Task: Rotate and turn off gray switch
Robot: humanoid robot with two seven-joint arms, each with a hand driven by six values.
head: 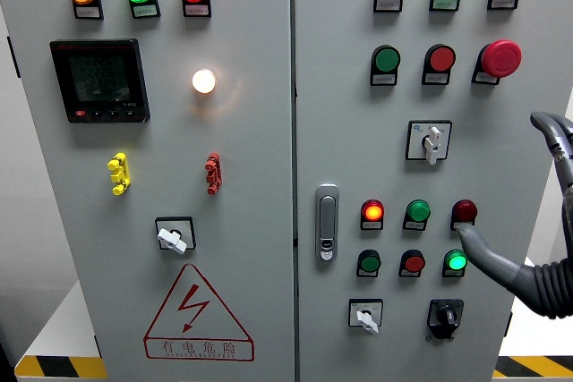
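Three gray rotary switches show on the cabinet. One [432,142] sits on the right door below the red mushroom button, its handle pointing about straight down. Another [173,239] is on the left door, handle tilted. The third [365,318] is low on the right door, handle tilted down to the right. My right hand [498,174] comes in from the right edge, open and holding nothing. One finger [548,123] reaches up to the right of the upper switch, and another [473,246] points left near the lit green lamp [457,262]. The hand touches no switch.
A black rotary switch [445,315] sits beside the lower gray one. Rows of lamps and push buttons fill the right door, with a red mushroom button [501,58] at upper right. The door handle [327,222] is at the seam. A meter [99,80] is on the left door.
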